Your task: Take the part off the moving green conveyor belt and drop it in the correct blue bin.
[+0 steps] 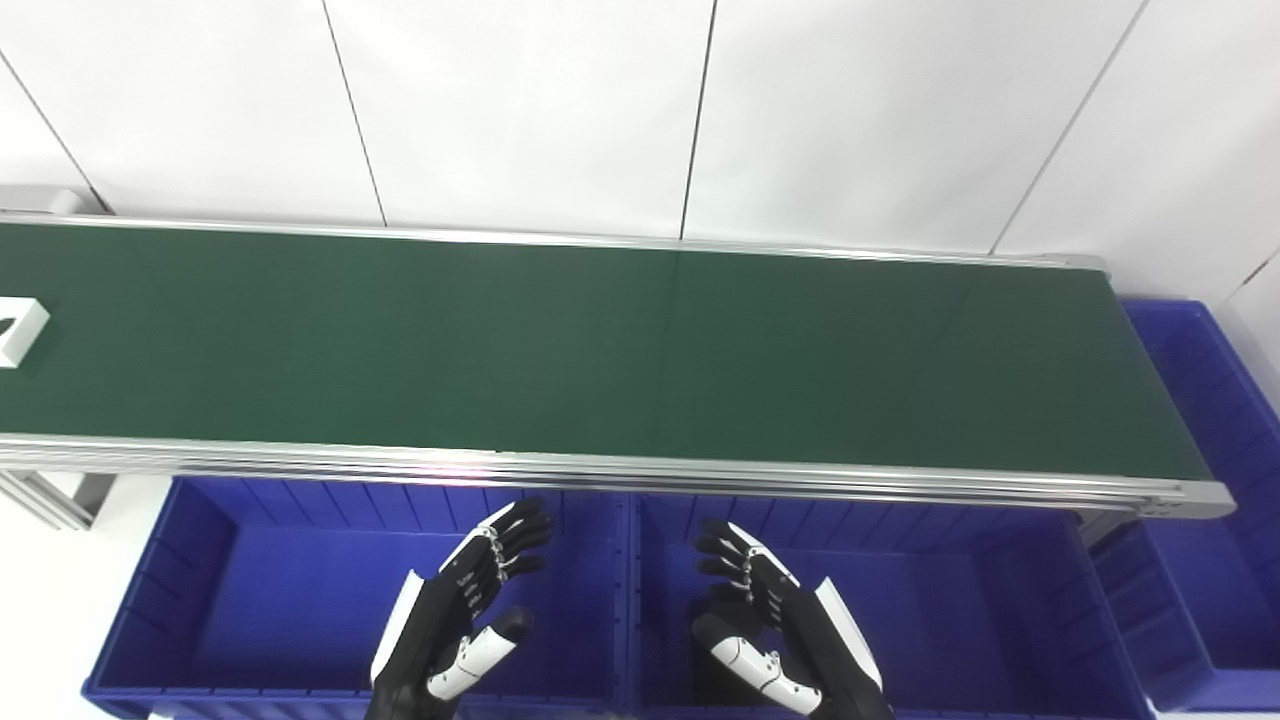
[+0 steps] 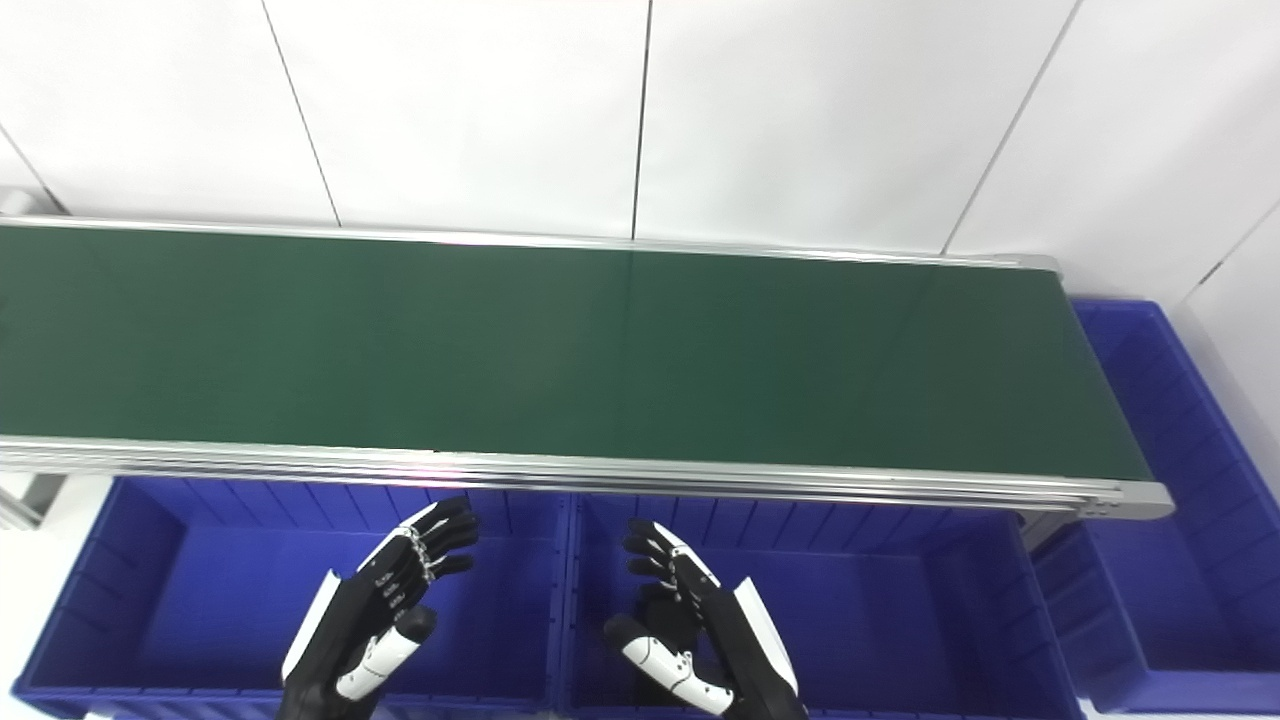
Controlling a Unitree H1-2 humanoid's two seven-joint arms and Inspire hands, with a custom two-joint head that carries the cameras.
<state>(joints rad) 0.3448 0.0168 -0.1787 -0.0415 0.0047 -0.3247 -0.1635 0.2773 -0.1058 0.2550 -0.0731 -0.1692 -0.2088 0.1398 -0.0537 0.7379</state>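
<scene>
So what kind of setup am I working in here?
Likely a mock sorting line: a green conveyor belt carrying a white part, blue bins below, and plain white wall panels behind.

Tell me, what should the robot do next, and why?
Probably wait a moment, then reach the left robot hand toward the belt. The white part is only at the belt's far left edge. Both robot hands, left and right, are open and empty over the bins.

Belt [image 1: 600,350] runs left-right along the wall. Part [image 1: 20,330] on belt at far left edge. Two bins [image 1: 200,560] [image 1: 1000,580] side by side before belt; third bin [image 1: 1220,420] off belt's right end.
</scene>
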